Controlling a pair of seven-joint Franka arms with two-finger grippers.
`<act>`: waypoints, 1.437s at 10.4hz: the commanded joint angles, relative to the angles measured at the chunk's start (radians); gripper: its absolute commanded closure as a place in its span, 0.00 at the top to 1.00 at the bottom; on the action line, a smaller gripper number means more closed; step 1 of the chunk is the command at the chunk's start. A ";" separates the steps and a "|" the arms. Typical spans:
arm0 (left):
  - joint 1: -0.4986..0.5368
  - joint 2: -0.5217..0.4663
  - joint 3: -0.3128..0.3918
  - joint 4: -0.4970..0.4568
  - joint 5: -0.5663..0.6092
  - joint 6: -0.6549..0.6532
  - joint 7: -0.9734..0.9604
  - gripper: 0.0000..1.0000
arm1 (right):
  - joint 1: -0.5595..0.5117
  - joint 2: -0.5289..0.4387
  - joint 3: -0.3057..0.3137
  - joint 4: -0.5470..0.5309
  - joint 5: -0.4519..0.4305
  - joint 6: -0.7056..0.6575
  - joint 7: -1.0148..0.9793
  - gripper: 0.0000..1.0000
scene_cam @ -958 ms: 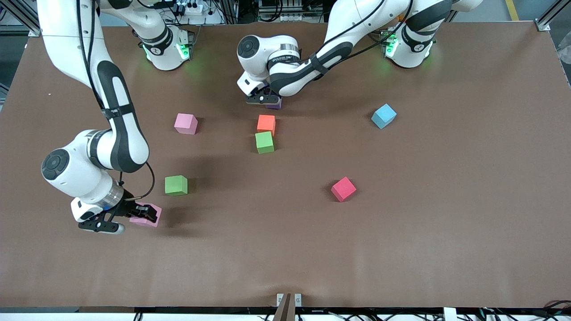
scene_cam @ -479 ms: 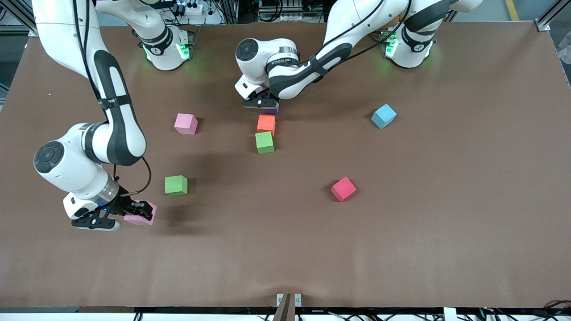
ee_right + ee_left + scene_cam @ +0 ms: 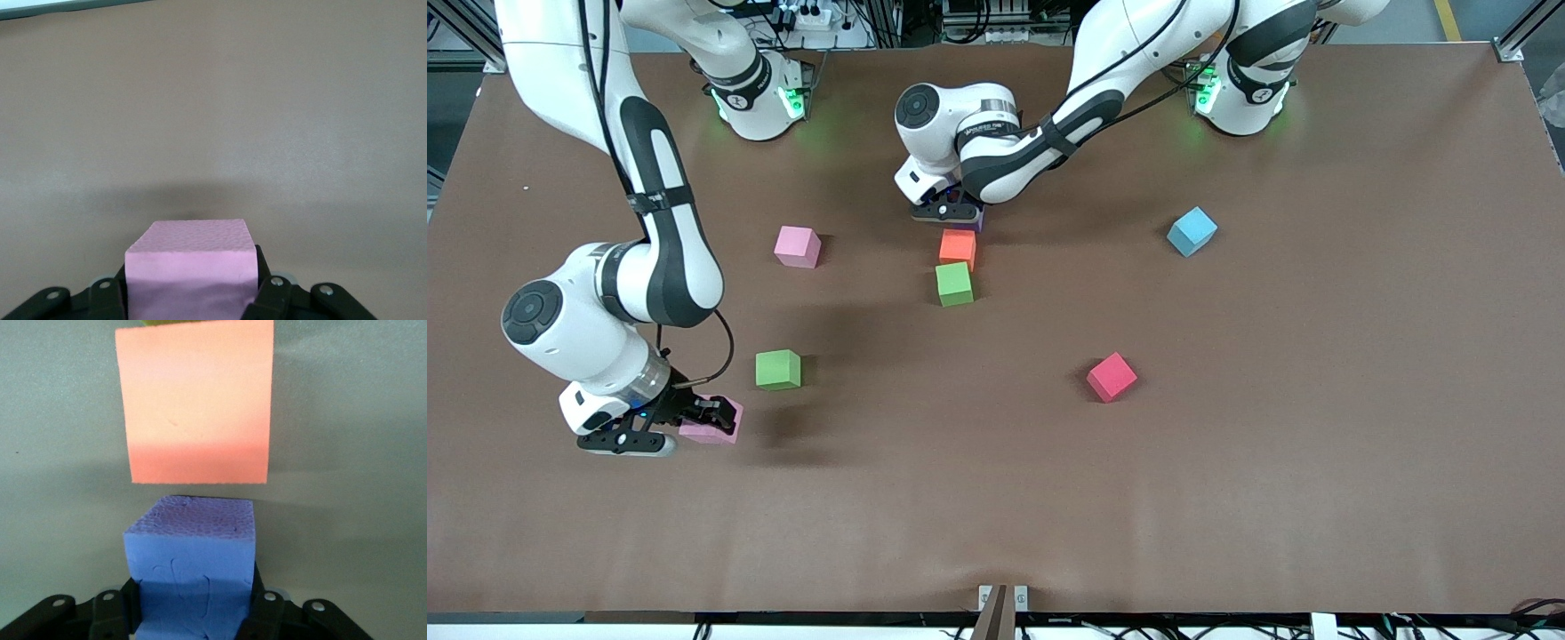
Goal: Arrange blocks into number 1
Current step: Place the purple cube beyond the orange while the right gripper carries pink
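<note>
My left gripper (image 3: 950,212) is shut on a purple block (image 3: 190,543), low at the table. It sits close beside an orange block (image 3: 958,248) (image 3: 200,407) with a small gap between them. A green block (image 3: 954,284) touches the orange one on its camera side. My right gripper (image 3: 687,425) is shut on a pink block (image 3: 713,430) (image 3: 190,263), well above the table near the right arm's end. Its fingers (image 3: 270,293) press the block's two sides.
Loose on the brown table (image 3: 1316,444) lie another pink block (image 3: 797,246), a second green block (image 3: 778,369), a red block (image 3: 1112,377) and a light blue block (image 3: 1192,231). The right arm's elbow hangs over the table above its gripper.
The left gripper has carried the purple block a little closer to the orange block. The right gripper, still holding the pink block, has shifted only slightly.
</note>
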 commanded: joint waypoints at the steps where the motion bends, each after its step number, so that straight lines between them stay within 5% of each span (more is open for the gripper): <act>1: -0.019 0.016 0.026 0.038 -0.012 -0.001 0.038 0.00 | 0.021 -0.035 -0.019 -0.031 -0.018 -0.008 0.016 0.65; 4: -0.033 0.025 0.046 0.063 -0.013 -0.001 0.043 0.00 | 0.031 -0.033 -0.024 -0.029 -0.018 -0.008 0.016 0.65; 5: -0.033 0.028 0.048 0.064 -0.013 -0.001 0.044 0.65 | 0.034 -0.035 -0.024 -0.029 -0.018 -0.007 0.016 0.65; 6: -0.044 0.026 0.051 0.064 -0.007 -0.001 0.044 1.00 | 0.044 -0.033 -0.024 -0.029 -0.018 -0.007 0.023 0.65; 15: 0.055 -0.160 0.033 0.051 -0.042 -0.136 0.039 1.00 | 0.128 -0.029 0.031 -0.029 -0.007 -0.002 0.285 0.63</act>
